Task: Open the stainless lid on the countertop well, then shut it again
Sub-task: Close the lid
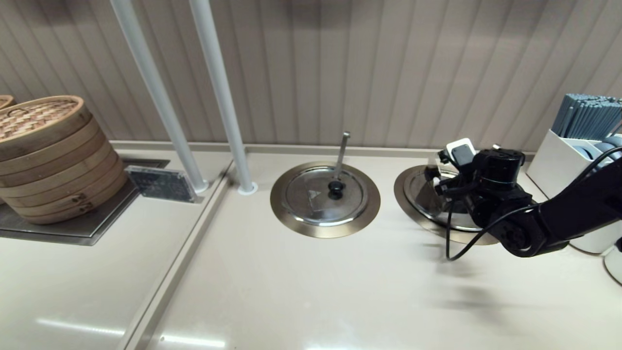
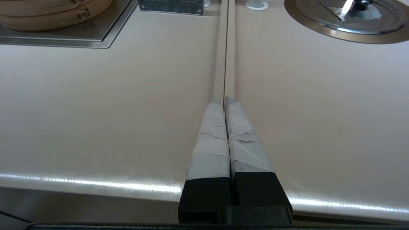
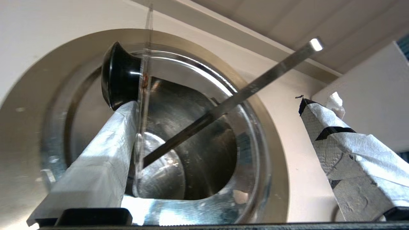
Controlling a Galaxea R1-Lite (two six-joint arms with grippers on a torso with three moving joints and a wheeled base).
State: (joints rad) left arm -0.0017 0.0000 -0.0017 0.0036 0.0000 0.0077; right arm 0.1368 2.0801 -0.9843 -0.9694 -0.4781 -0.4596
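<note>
Right end of the worktop [image 1: 311, 291], near the back edge: the countertop well [image 3: 32, 105] sits here with its broad bronze-toned rim ring, directly under the right arm.
Bamboo steamer [image 1: 48, 155]: at the left end, well apart from the work.
Twin lid [image 1: 324, 196]: lying flat and closed on the middle well, not involved.
Stainless lid [image 3: 142, 121]: tipped up steeply, seen almost edge-on from the right wrist. The well is open and its dark inside shows.
Right gripper [image 3: 217, 105]: spread wide and clamping nothing. One taped finger [image 3: 105, 153] leans against the raised lid just below the black knob [image 3: 119, 76]; the other finger stands well apart, off the lid.
Left gripper [image 2: 225, 100]: fingers pressed together, parked over the front edge of the worktop.
Ladle handle [image 3: 243, 92]: slants up out of the open well towards the back wall.
Step in hand: the opening half looks done, with the lid propped at or near its highest point.
Next move: probably lowering the lid. That calls for easing the supporting finger back slowly so the lid settles instead of dropping, and letting the flap section come down around the ladle handle.
</note>
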